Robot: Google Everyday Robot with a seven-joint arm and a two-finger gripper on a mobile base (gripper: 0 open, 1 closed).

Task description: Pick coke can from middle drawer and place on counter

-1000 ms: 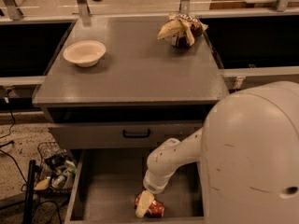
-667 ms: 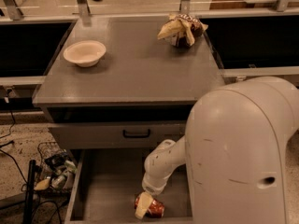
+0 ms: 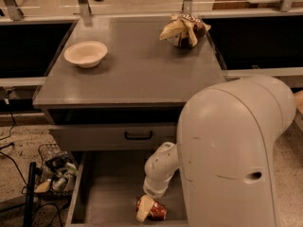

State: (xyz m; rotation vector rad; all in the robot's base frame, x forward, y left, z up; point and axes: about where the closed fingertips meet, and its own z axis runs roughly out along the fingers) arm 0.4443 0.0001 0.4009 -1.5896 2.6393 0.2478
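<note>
- Down in the open middle drawer [image 3: 111, 188]: a wide grey box pulled out below the grey front panel, with a bare flat floor and low side walls.
- The coke can [image 3: 157, 211] sits on that floor at the drawer's front edge, right of centre. It is red with a pale end showing, and looks to be lying on its side.
- The gripper [image 3: 144, 208] is right down at the can, its open white fingers at the top of the can's middle.
- Up top, the counter [image 3: 142, 72] is a broad flat grey speckled slab with a thin edge, well above the can.
</note>
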